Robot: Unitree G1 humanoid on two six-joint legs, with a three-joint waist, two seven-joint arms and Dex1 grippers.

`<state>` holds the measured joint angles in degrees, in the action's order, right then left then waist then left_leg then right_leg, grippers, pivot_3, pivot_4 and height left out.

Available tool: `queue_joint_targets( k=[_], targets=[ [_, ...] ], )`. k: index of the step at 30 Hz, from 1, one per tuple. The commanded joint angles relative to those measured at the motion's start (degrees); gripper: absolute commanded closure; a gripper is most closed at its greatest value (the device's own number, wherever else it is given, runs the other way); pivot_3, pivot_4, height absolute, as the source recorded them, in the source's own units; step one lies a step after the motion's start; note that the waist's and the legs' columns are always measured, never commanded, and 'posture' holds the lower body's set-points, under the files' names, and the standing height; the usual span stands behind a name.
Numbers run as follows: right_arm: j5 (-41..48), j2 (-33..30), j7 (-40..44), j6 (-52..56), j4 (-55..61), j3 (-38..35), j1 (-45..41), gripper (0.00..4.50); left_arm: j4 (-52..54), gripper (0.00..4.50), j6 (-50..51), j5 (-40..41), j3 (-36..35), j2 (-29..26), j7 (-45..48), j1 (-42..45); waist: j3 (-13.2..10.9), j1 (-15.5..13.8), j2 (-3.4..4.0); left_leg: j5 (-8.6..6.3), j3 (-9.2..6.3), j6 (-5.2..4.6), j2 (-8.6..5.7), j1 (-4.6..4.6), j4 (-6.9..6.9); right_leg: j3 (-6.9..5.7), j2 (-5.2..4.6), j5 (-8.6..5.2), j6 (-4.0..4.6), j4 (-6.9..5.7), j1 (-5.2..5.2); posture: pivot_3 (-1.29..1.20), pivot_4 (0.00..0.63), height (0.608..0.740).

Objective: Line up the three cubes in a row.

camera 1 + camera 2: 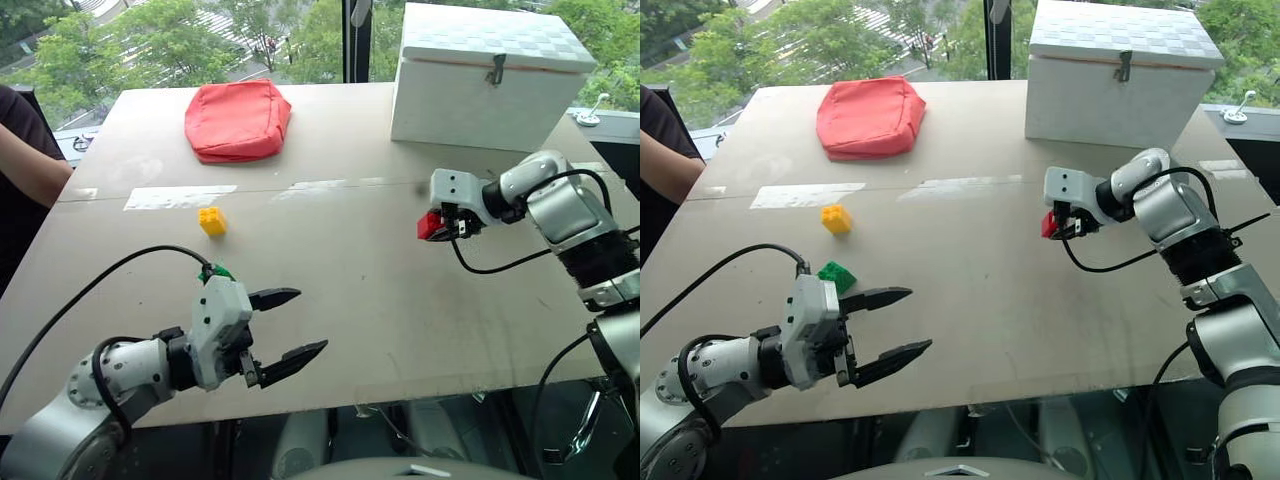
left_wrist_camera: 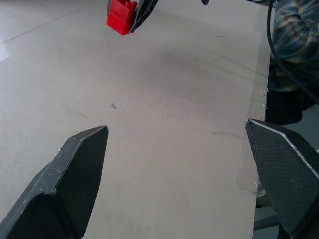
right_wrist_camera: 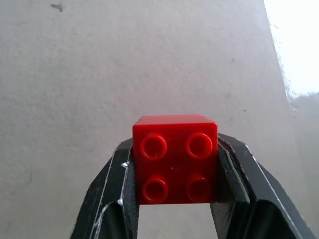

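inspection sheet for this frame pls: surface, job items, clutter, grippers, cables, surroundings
Surface: pale table, scuffed, tape strip across it.
Job's things: yellow cube and green cube resting on the table; red cube held in the air.
Clutter: red pouch, white box at the far edge.
Grippers: left gripper open, empty; right gripper shut on red cube.
Cables: black cable loops over the table by the left arm.
Surroundings: windows, trees; a person's arm.

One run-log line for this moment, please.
right pincer: shut on red plastic brick, above table | left pincer: open, empty | yellow, green bricks: on table
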<state>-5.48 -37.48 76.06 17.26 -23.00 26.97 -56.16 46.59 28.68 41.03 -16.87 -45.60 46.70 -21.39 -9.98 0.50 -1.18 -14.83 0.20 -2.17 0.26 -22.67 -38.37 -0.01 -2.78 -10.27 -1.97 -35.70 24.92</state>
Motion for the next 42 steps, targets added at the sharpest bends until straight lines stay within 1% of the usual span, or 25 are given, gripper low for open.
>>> queue_joint_targets(
  k=[1, 5, 11, 20, 31, 32, 34, 36, 37, 39, 42],
  targets=[
    [-0.8, 0.73, 2.24, -2.11, -2.14, -0.24, -2.48, 3.17, 0.61, 0.0, -3.07, -1.22, -2.25, 1.11, 0.83, -1.8, -0.01, 0.1, 0.02, 0.0, 0.0, 0.0, 0.0, 0.0, 0.0, 0.0, 0.01, 0.0, 0.0, 0.0, 0.0, 0.0, 0.15, 0.74],
    [-2.07, 2.79, 2.24, -4.39, -6.01, -0.12, -3.45, 3.17, 1.62, 0.0, -4.51, -2.11, -3.06, 1.97, 1.33, -4.51, -0.03, 0.34, 0.05, 0.0, -0.03, 0.0, 0.02, 0.01, 0.0, -0.03, 0.02, 0.0, 0.0, -0.03, 0.0, 0.0, 0.15, 0.74],
    [-2.81, 5.1, 2.76, -5.27, -8.22, -0.7, -3.79, 3.17, 2.82, 0.0, -4.55, -1.75, -4.07, 1.96, 0.7, -5.44, -0.05, 0.32, 0.08, 0.0, -0.07, 0.0, 0.04, 0.04, 0.01, -0.07, 0.04, 0.0, 0.0, -0.07, 0.0, 0.0, 0.15, 0.74],
    [-3.11, 7.72, 2.86, -2.92, -8.41, -0.82, -3.81, 3.17, 3.47, 0.0, -1.76, 0.06, -3.92, 0.73, -1.71, -1.92, -0.06, 0.3, 0.09, 0.0, -0.11, 0.01, 0.03, 0.03, 0.01, -0.09, 0.04, 0.01, 0.01, -0.09, 0.0, 0.0, 0.15, 0.74],
    [-4.21, 10.73, 3.55, -3.83, -10.72, 0.21, -4.17, 3.17, 4.9, 0.0, 1.41, 2.42, -4.14, -0.27, -4.08, 0.13, -0.06, 0.34, 0.1, 0.0, -0.13, 0.01, 0.03, 0.03, 0.02, -0.1, 0.04, 0.0, 0.01, -0.09, 0.0, 0.0, 0.15, 0.74],
    [-4.46, 11.04, 3.57, -4.14, -11.62, 0.27, -4.31, 2.14, 5.1, 0.0, 1.71, 2.63, -4.07, -0.3, -4.48, 0.34, -0.06, 0.34, 0.1, 0.0, -0.13, 0.01, 0.03, 0.03, 0.02, -0.1, 0.04, 0.01, 0.01, -0.09, 0.0, 0.0, 0.15, 0.74],
    [-5.14, 11.55, 3.18, -4.98, -13.41, 0.36, -4.53, 1.25, 5.52, 0.0, 2.14, 2.92, -4.07, -0.32, -5.07, 0.34, -0.06, 0.33, 0.1, 0.01, -0.13, 0.01, 0.02, 0.03, 0.02, -0.1, 0.04, 0.01, 0.01, -0.09, 0.0, 0.0, 0.15, 0.74],
    [-5.6, 11.79, 3.26, -6.2, -14.87, 0.35, -4.61, 0.18, 5.57, 0.0, 2.33, 2.77, -3.85, -0.04, -5.55, -0.06, -0.06, 0.34, 0.1, 0.01, -0.13, 0.01, 0.02, 0.03, 0.02, -0.1, 0.04, 0.01, 0.01, -0.09, 0.0, 0.0, 0.15, 0.74],
    [-5.67, 11.94, 3.09, -6.71, -15.36, 0.19, -4.61, 0.05, 5.6, 0.0, 2.36, 2.68, -3.84, 0.19, -5.74, -0.45, -0.06, 0.35, 0.1, 0.01, -0.13, 0.01, 0.02, 0.03, 0.02, -0.1, 0.03, 0.01, 0.01, -0.09, 0.0, 0.0, 0.15, 0.74],
    [-5.41, 12.25, 1.44, -8.01, -16.3, -0.94, -4.82, 0.05, 5.43, 0.0, 2.14, 2.53, -4.11, 0.8, -6.08, -1.38, -0.06, 0.36, 0.1, 0.01, -0.13, 0.02, 0.02, 0.03, 0.03, -0.1, 0.03, 0.01, 0.02, -0.09, 0.0, 0.0, 0.15, 0.74],
    [-1.52, 11.74, 1.01, -7.94, -13.85, -5.19, -4.4, 0.05, 4.06, 0.0, 1.56, 3.12, -5.69, 3.11, -7.28, -3.33, -0.08, 0.4, 0.13, 0.01, -0.12, 0.02, 0.02, 0.03, 0.04, -0.1, 0.03, 0.01, 0.02, -0.08, 0.0, 0.0, 0.15, 0.74]
  ],
)
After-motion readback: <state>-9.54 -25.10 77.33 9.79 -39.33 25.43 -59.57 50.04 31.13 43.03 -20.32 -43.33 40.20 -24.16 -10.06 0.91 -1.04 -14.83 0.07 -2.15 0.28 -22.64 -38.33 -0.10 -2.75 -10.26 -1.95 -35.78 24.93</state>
